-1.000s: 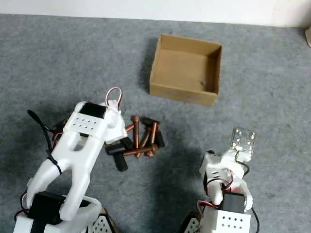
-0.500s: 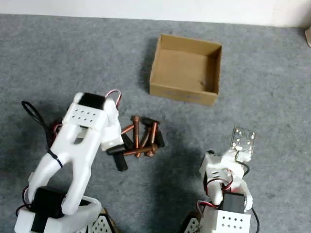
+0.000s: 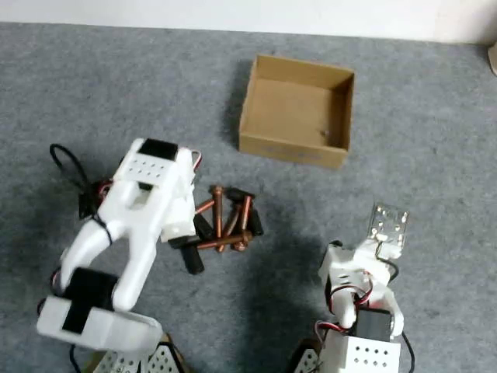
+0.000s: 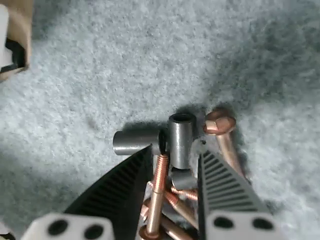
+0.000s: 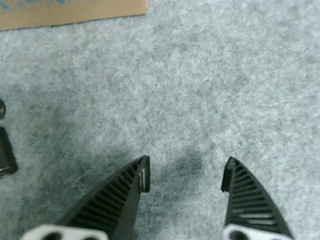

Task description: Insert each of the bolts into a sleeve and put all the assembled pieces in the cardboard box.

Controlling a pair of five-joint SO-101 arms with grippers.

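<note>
Several copper bolts (image 3: 218, 214) and dark sleeves (image 3: 192, 259) lie piled on the grey carpet, left of centre. My left arm (image 3: 147, 202) hangs over the pile's left side. Its gripper (image 4: 175, 151) is open, with an upright-pointing dark sleeve (image 4: 180, 137) between the fingers, a second sleeve (image 4: 134, 142) beside it and a bolt head (image 4: 219, 124) on the other side. The cardboard box (image 3: 339, 101) stands farther back, with nothing inside. Near the front right, my right gripper (image 5: 186, 175) is open over bare carpet.
The box's edge (image 5: 75, 11) shows in the right wrist view, and a dark sleeve (image 5: 5, 150) lies at that view's side. Grey carpet (image 3: 435, 155) surrounds the pile and box. A pale wall strip (image 3: 233, 12) runs along the back.
My left arm has shifted above the pile, its wrist swinging slightly to the right. The pile, the box and the right arm have not moved.
</note>
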